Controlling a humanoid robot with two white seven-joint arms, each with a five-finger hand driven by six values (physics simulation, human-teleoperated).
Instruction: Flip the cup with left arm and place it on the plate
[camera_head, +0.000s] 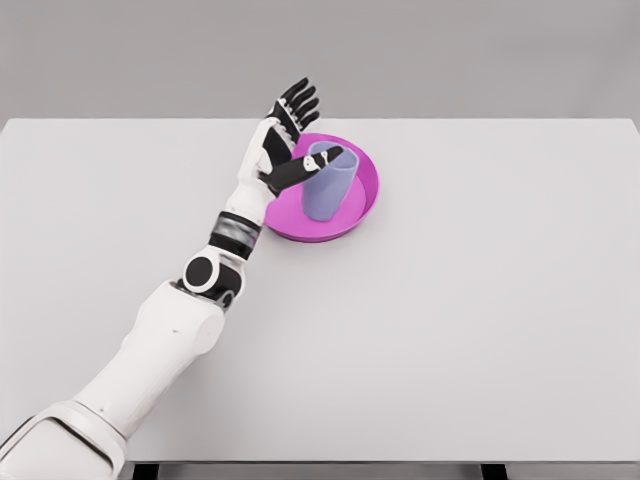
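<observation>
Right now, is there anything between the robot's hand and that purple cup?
Nothing, in the head view. The left hand is open beside the cup, its thumb reaching against the cup's rim. The cup stands tilted on the pink plate.

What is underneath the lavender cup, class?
The cup stands on the magenta plate, which rests on the white table. The plate's centre beneath the cup is covered.

A wide, pale grey tabletop (480, 330) filled most of the view, its surface smooth and matte. Behind its far edge rose a plain grey backdrop (450, 55), featureless and slightly darker toward the top. Light fell evenly and softly, casting only faint shadows. Under the near edge, two dark supports (493, 471) showed against a lighter strip.
</observation>
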